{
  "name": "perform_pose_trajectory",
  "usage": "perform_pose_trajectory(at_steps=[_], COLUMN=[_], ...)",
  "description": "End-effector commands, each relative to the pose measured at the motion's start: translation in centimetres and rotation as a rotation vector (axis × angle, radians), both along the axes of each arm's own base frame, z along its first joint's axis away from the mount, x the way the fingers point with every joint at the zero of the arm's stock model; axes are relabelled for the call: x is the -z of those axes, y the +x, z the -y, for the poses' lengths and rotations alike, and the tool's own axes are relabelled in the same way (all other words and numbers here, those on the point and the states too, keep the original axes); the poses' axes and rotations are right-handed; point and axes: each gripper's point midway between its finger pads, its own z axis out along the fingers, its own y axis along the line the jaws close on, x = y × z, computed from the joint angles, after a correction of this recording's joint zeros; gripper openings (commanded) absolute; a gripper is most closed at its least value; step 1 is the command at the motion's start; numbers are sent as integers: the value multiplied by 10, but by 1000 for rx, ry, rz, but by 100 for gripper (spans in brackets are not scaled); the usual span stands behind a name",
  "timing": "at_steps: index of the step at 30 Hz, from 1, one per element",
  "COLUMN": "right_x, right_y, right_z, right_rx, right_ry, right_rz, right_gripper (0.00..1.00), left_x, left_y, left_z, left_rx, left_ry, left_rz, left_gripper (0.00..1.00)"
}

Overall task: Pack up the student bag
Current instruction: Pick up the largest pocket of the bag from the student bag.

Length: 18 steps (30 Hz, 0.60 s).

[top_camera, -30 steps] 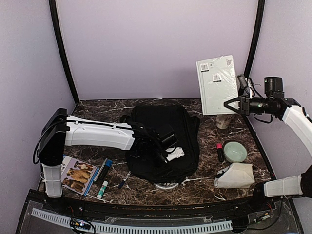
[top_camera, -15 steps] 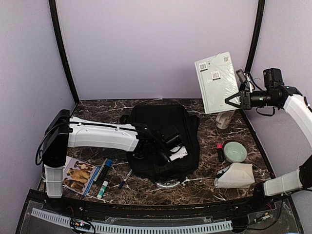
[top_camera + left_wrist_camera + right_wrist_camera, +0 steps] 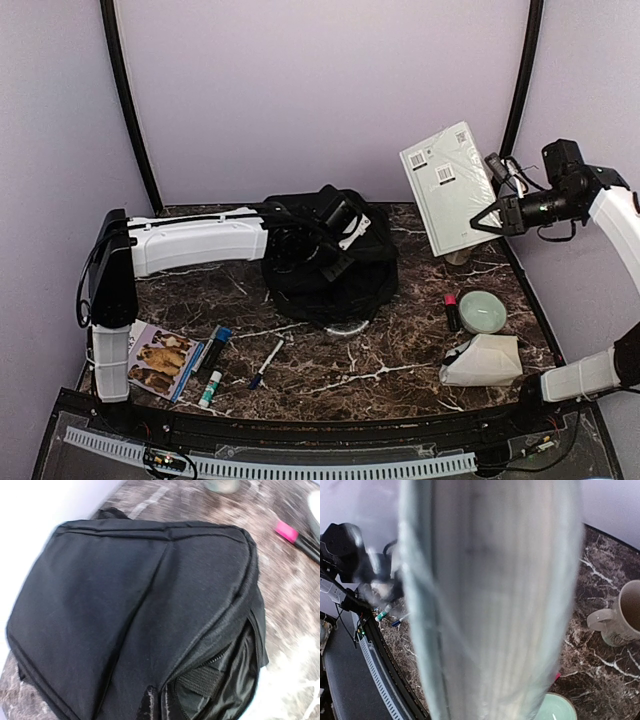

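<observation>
The student bag is a black backpack, bunched and raised at the back middle of the table. My left gripper is shut, pinching the bag's fabric at its upper part. In the left wrist view the bag fills the frame, and my left gripper nips a fold beside the gaping zip opening. My right gripper is shut on a pale green notebook with barcode labels, held tilted in the air at the right. Its edge blocks the right wrist view.
A dog picture book, a blue marker, a glue stick and a pen lie front left. A pink highlighter, a green bowl, a white tissue pack and a mug are at the right.
My left gripper closed on the bag and pulled it up and toward the back wall, uncovering the pen. My right gripper tilted the notebook a little.
</observation>
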Motion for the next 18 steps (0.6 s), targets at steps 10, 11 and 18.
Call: perform_pose_trajectory(at_steps=[10, 11, 18], right_x=[23, 27, 49], right_y=[-30, -34, -62], right_z=[-49, -52, -75], right_rx=[-172, -183, -246], right_ry=[233, 233, 243], right_rz=[-304, -317, -449], right_gripper=[0, 0, 0], left_x=[-123, -125, -141], left_y=[64, 67, 77], left_z=[-11, -11, -6], left_rx=[-207, -210, -225], left_ry=[-381, -393, -478], left_rz=[164, 162, 160], left_gripper=[0, 0, 0])
